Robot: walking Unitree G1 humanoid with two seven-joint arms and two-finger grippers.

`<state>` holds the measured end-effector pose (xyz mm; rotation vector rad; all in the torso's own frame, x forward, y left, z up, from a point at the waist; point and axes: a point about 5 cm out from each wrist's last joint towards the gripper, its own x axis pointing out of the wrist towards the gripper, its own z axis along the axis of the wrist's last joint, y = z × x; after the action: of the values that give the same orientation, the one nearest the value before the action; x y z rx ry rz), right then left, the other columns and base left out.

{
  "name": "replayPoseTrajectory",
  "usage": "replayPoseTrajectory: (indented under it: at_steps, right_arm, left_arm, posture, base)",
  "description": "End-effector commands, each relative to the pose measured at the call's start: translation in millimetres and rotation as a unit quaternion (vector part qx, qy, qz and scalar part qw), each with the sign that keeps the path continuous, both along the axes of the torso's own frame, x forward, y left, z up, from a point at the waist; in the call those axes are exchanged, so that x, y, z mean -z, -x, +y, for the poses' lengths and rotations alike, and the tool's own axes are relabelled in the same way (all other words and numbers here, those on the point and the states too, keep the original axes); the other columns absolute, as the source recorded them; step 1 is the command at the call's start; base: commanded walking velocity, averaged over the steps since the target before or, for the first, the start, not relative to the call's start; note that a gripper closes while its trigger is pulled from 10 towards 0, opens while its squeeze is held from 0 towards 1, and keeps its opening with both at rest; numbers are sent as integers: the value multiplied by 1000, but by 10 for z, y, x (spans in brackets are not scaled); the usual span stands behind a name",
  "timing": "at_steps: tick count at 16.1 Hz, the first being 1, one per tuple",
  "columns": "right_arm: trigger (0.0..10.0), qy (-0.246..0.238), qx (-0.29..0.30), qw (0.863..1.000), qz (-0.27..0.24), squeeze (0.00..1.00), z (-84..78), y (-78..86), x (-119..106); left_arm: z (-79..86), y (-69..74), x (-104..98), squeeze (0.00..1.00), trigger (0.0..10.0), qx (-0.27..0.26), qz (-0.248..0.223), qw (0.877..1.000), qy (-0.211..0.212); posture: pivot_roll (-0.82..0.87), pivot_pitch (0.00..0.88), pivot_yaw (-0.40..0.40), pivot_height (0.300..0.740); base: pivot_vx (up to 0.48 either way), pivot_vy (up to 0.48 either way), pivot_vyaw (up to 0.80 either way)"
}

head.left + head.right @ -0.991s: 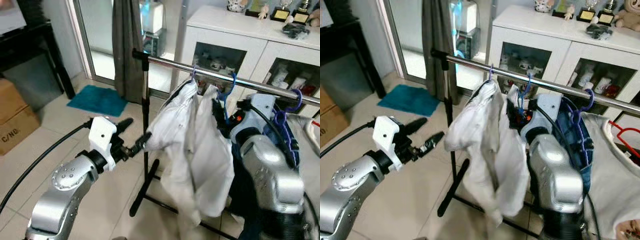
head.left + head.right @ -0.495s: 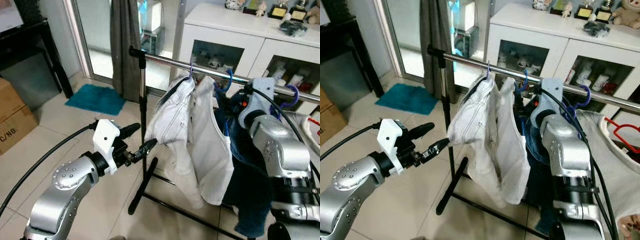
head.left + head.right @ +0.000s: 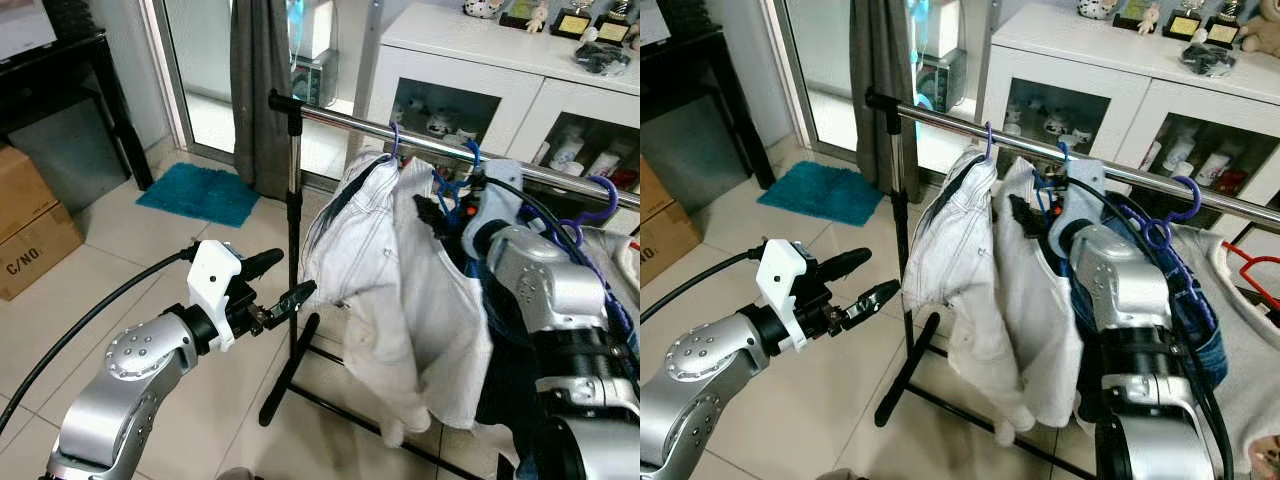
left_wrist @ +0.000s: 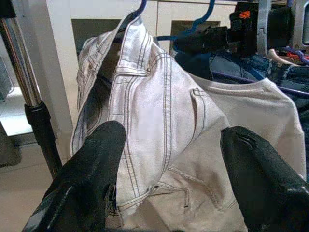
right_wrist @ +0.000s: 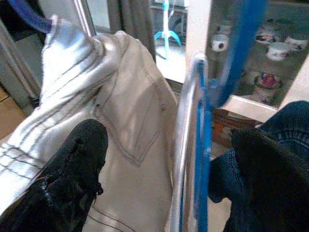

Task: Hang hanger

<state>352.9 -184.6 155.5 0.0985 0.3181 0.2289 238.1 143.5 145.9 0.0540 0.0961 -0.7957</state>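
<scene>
A: Left side first. What's there?
B: Brown cardboard box (image 3: 30, 225) on the beige tile floor (image 3: 120, 290), teal rectangular mat (image 3: 198, 195) by the glass door, grey curtain (image 3: 262, 90) hanging beside it.

A: Left gripper?
B: Left gripper (image 3: 272, 282) is held out at mid height, fingers spread apart, nothing between them. The lower fingertip (image 3: 300, 294) is just beside the hem of the white stitched denim garment (image 3: 375, 260), touching or not I can't tell. In the left wrist view the same garment sits ahead of the two open fingers (image 4: 94, 159).

A: The rack?
B: Shiny metal clothes rail (image 3: 350, 127) on a black upright stand (image 3: 293, 230). The garment hangs from it on a blue plastic hanger (image 3: 394, 139).

A: And the right?
B: Right gripper (image 5: 159, 159) is up at the rail, behind the white garment, beside a second blue hanger hook (image 3: 470, 158). Its fingers are spread, with a blue hanger (image 5: 227, 63) and the edge of a pale garment between them, not pinched. Dark blue jeans (image 3: 1200, 320) hang further right. White glass-door cabinet (image 3: 500, 70) behind.
</scene>
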Motion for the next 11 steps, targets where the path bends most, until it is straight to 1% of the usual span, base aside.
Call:
replayPoseTrajectory:
  at_steps: [1,11]
  right_arm:
    - [0,8,-7,1000,8,0,-13,-17,8]
    - [0,9,-23,1000,17,0,-9,-40,32]
  left_arm:
    - [-37,9,-17,0,10000,8,0,1000,-1]
    - [-72,15,-12,0,10000,23,3,1000,-2]
  posture:
    - [9,0,-58,740]
    - [4,0,-56,740]
  base:
    - [0,0,0]
    - [0,0,0]
